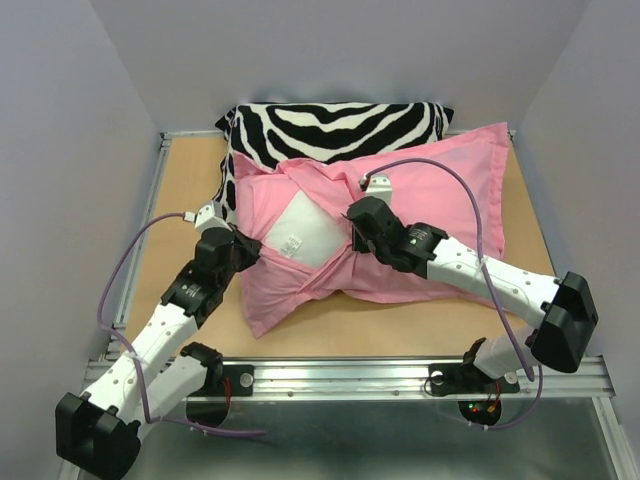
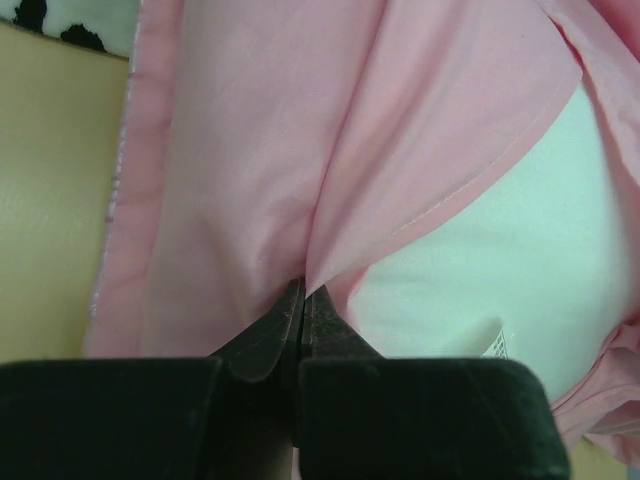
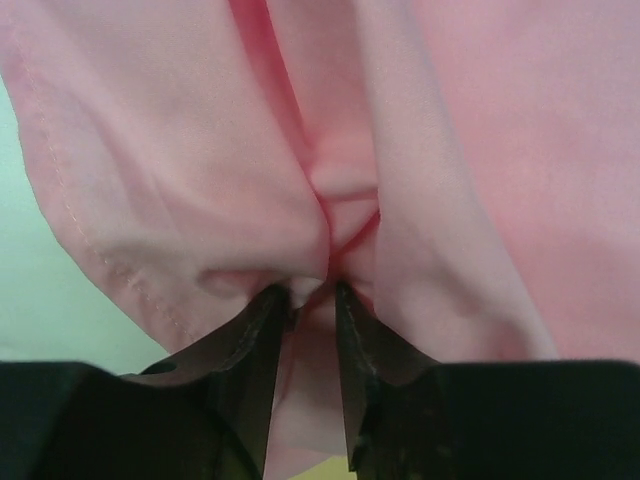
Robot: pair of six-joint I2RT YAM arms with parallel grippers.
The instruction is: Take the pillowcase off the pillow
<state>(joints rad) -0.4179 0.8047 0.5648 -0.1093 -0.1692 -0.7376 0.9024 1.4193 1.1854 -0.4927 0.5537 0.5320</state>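
Top external view: the wooden tabletop (image 1: 400,325) carries a zebra-striped cushion (image 1: 330,125) along its far edge. The pink pillowcase (image 1: 440,180) lies against the cushion, spread from the middle toward the far right corner. The opening of the pillowcase faces the near left and is parted, so a patch of the white pillow (image 1: 300,230) shows through it. Most of the pillow is inside the cover.

The left fingers (image 2: 268,340) are pressed together on a fold of pink hem on the left side of the opening, and the pillow is bare just beside them. The right fingers (image 3: 250,340) are opening around a bunched wad of pink fabric on the right side of the opening. A narrow gap between them is packed with cloth. Smallest of all, a tag (image 1: 292,243) sits on the exposed white patch.

My judgement is that the step in hand is widening the mouth and peeling the cover back. To do it well, both pinches should hold the cover only, with no pillow caught underneath. The arms should pull apart and toward the far right corner so the cover slides off along the pillow's length. Satin slips easily, so slow, steady tension suits it better than a jerk.
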